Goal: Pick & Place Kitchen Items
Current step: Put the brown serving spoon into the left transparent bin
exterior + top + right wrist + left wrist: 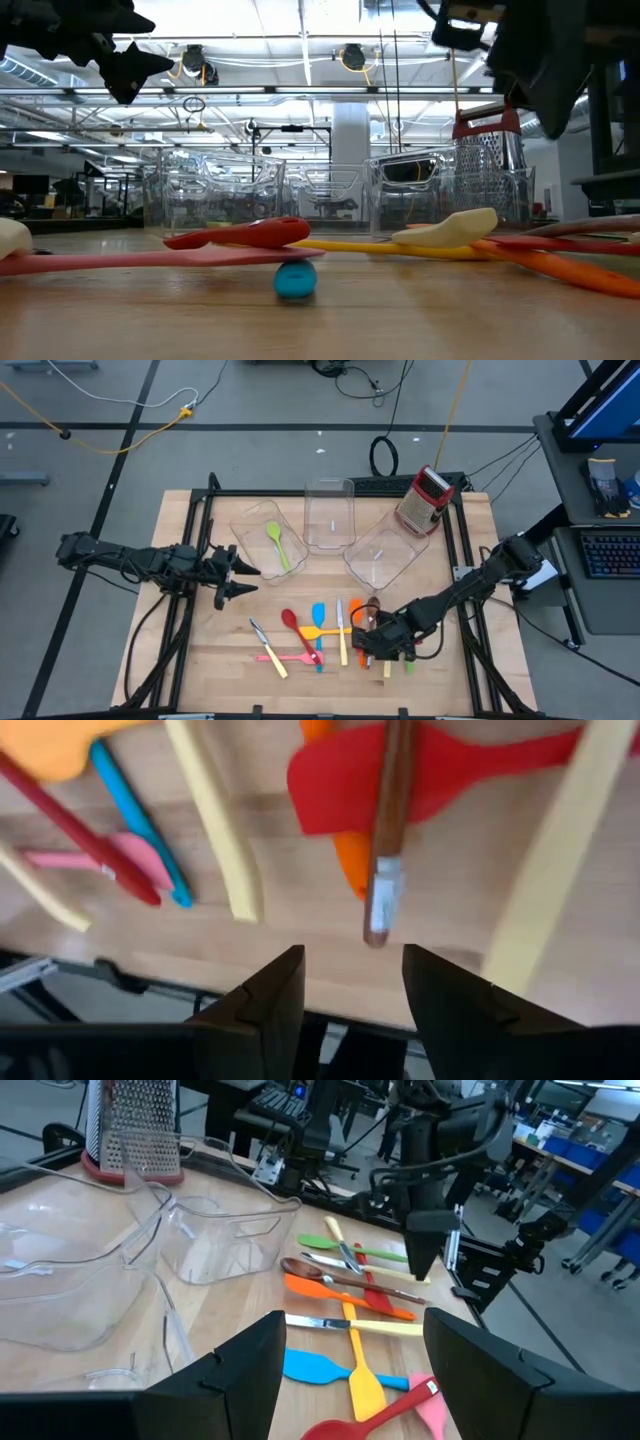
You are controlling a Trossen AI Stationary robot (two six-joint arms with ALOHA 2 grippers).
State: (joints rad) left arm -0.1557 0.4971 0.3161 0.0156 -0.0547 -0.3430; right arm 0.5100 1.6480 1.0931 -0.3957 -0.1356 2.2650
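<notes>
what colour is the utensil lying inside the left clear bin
Light green; the spoon in the bin shows best in the high view.

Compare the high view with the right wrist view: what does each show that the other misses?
Only the high view shows the left gripper waiting open, three clear bins, the green spoon in the left bin, and the grater. Only the right wrist view shows the brown spoon's metal-tipped handle beyond the open right gripper, nothing held. Both show the red spatula, the blue spatula and the table.

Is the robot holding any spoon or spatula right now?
No. The right gripper hangs open over the brown spoon; the left gripper is open and empty.
</notes>
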